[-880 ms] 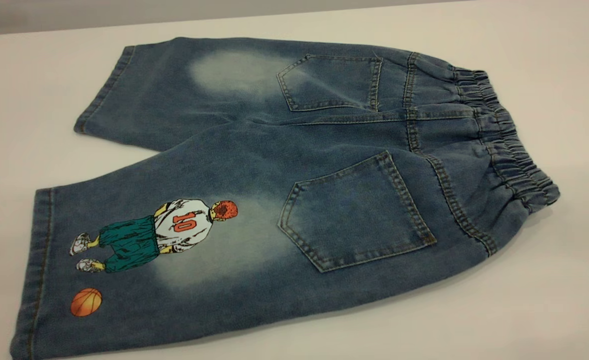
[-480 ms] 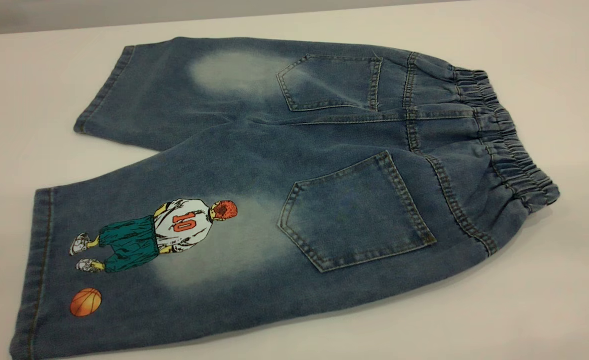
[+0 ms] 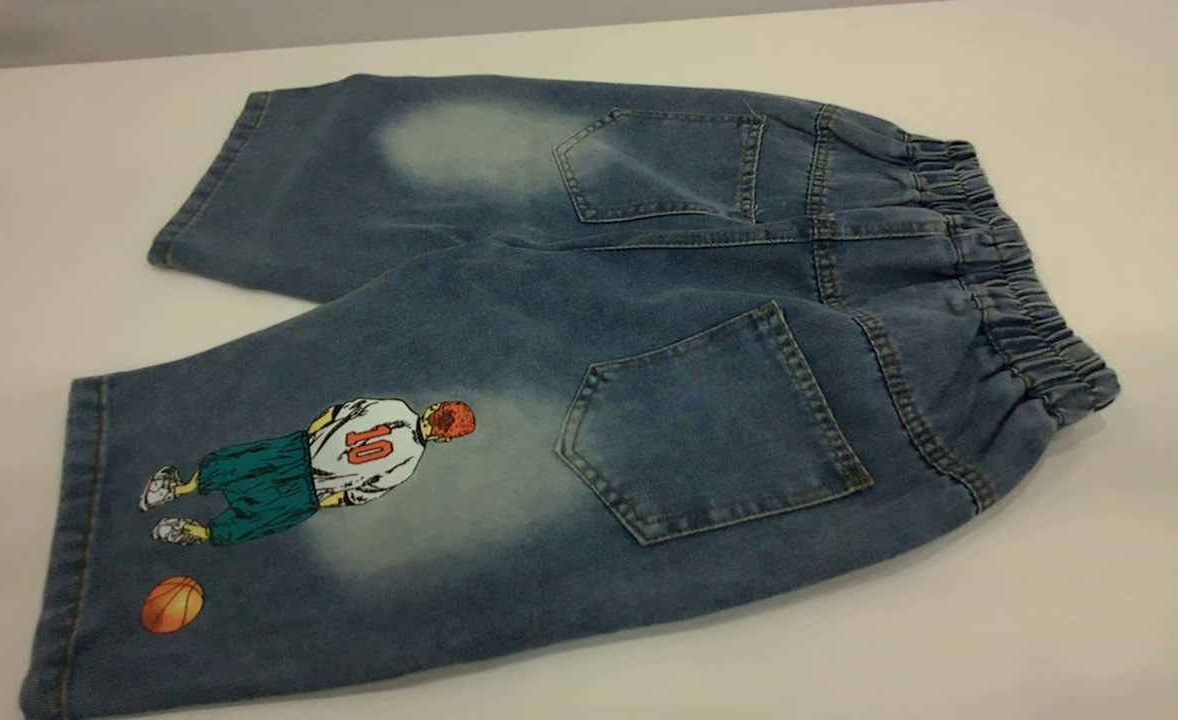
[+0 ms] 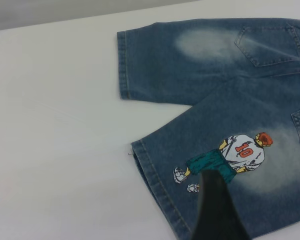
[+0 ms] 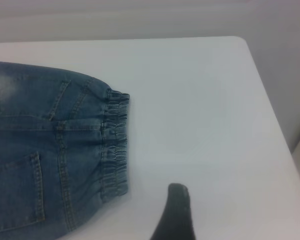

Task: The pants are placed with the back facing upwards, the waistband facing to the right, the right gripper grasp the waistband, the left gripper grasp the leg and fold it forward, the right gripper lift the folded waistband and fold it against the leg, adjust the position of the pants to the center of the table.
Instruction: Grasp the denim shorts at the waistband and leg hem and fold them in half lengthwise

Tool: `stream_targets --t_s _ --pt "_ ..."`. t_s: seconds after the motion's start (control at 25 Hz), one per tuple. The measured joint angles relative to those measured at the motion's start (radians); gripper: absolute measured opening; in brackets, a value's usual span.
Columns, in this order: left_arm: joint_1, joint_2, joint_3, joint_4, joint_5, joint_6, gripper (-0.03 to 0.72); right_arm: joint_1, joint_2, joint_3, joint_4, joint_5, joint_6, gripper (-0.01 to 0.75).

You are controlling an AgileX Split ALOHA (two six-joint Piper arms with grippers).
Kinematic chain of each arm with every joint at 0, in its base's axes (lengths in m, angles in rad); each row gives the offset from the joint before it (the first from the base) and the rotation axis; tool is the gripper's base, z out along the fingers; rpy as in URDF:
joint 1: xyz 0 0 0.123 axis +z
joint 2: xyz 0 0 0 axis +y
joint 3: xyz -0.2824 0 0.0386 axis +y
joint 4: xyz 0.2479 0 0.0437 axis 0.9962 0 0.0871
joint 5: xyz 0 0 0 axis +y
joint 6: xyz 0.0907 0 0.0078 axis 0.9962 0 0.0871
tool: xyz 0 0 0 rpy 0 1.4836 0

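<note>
Blue denim pants (image 3: pixel 589 330) lie flat on the white table (image 3: pixel 1099 560), back pockets up. Their elastic waistband (image 3: pixel 1014 290) points right and both legs point left. The near leg (image 3: pixel 279 520) carries a printed basketball player and an orange ball; the far leg (image 3: pixel 349 180) lies behind it. Neither gripper shows in the exterior view. My left gripper (image 4: pixel 260 202) hovers open over the near leg (image 4: pixel 215 150), one dark finger (image 4: pixel 217 212) across the print. My right gripper (image 5: pixel 242 215) is open over bare table, its one visible finger (image 5: pixel 175 215) just beyond the waistband (image 5: pixel 115 145).
White table surrounds the pants on every side. In the right wrist view the table's corner and edge (image 5: pixel 270 100) lie a little beyond the waistband, with a grey wall behind.
</note>
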Motion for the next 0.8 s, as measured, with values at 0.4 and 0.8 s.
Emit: stream_targets --t_s 0.4,0.8 --pt "0.0 0.0 0.0 0.0 0.0 0.0 0.397 0.0 0.0 0.0 0.0 0.0 0.0 0.552" --pt "0.0 0.0 0.0 0.006 -0.013 0.0 0.397 0.0 0.0 0.0 0.0 0.0 0.0 0.552"
